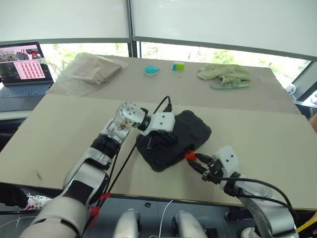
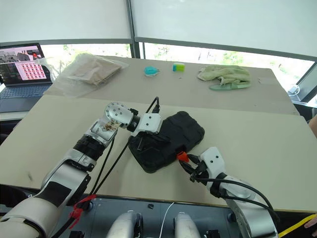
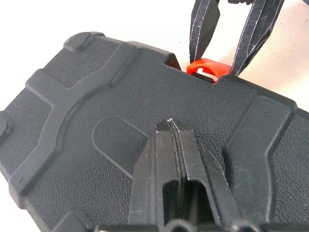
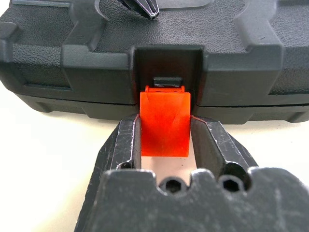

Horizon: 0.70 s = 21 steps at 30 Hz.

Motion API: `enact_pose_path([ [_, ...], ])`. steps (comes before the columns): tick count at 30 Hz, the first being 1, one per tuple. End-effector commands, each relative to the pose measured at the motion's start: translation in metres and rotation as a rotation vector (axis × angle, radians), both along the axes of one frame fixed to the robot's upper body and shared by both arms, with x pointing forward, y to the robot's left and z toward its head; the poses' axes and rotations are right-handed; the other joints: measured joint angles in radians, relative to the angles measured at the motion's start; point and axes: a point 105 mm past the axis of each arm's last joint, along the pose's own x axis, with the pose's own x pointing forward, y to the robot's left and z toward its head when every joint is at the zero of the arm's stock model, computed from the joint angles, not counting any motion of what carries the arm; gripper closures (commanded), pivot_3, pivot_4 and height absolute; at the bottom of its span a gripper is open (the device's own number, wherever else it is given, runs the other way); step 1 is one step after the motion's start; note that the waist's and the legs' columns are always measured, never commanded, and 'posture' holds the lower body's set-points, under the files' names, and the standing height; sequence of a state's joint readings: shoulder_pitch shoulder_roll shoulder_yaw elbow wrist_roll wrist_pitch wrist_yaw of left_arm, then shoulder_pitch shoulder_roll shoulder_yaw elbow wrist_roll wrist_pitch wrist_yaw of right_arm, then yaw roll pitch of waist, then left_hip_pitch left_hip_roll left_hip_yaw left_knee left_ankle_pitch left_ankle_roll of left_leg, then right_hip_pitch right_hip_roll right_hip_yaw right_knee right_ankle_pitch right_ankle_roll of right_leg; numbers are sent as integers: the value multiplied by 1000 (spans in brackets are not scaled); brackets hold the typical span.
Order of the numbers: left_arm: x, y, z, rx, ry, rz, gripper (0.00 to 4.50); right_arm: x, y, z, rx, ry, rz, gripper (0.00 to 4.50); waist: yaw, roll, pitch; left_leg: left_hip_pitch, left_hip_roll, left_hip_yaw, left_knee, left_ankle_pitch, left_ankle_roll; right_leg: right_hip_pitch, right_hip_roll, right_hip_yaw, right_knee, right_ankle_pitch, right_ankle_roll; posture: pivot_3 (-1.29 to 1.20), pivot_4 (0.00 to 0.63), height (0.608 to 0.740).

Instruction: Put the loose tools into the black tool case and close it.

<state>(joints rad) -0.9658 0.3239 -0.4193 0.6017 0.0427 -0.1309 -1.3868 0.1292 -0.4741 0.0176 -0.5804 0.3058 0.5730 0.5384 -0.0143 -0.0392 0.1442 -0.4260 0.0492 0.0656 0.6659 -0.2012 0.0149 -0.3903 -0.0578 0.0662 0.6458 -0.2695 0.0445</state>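
Both arms are built of silver-grey metal shells with black joint sections, and the left arm (image 1: 94,163) carries a round silver wrist disc dotted with small holes and a white block housing just before its left gripper (image 1: 157,141) of two black fingers. A black cable loops along that arm, with a red tie near the elbow, and another black cable arcs over the right arm (image 1: 257,203) behind its own white wrist block. The right gripper (image 4: 165,140) has two matte black, scuffed fingers on a black base with round screw sockets.
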Motion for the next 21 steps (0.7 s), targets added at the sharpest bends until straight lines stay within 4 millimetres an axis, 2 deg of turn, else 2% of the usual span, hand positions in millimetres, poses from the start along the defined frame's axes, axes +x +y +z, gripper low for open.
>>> enact_pose_path([
  [1,-3,7,-27,106,45,13,4500,-5,4,16,2,-50,38,1632,1,0,0,0,0,0,0,0,0,0,0,0,0,0,0,0,150,740],
  [2,-4,7,-27,105,46,12,4500,-6,3,14,-13,-45,43,1276,1,0,0,0,0,0,0,0,0,0,0,0,0,0,0,0,150,740],
  [7,-5,6,-28,101,48,9,4500,-14,-9,6,-85,13,70,1276,1,0,0,0,0,0,0,0,0,0,0,0,-1,0,0,0,150,740],
  [10,-5,5,-28,98,47,10,4500,-17,-14,-3,-105,45,75,2030,2,0,0,0,0,0,-1,0,0,0,0,0,-1,0,0,0,150,740],
  [17,-5,4,-28,95,46,13,4500,-7,-10,-25,-115,86,72,4431,2,0,0,0,0,0,-1,0,0,1,0,0,-2,-1,2,0,150,740],
  [21,-5,4,-27,97,45,12,4500,2,-4,-31,-137,87,91,4473,2,0,0,0,0,-1,-1,0,0,1,0,0,-2,-1,2,0,150,740],
])
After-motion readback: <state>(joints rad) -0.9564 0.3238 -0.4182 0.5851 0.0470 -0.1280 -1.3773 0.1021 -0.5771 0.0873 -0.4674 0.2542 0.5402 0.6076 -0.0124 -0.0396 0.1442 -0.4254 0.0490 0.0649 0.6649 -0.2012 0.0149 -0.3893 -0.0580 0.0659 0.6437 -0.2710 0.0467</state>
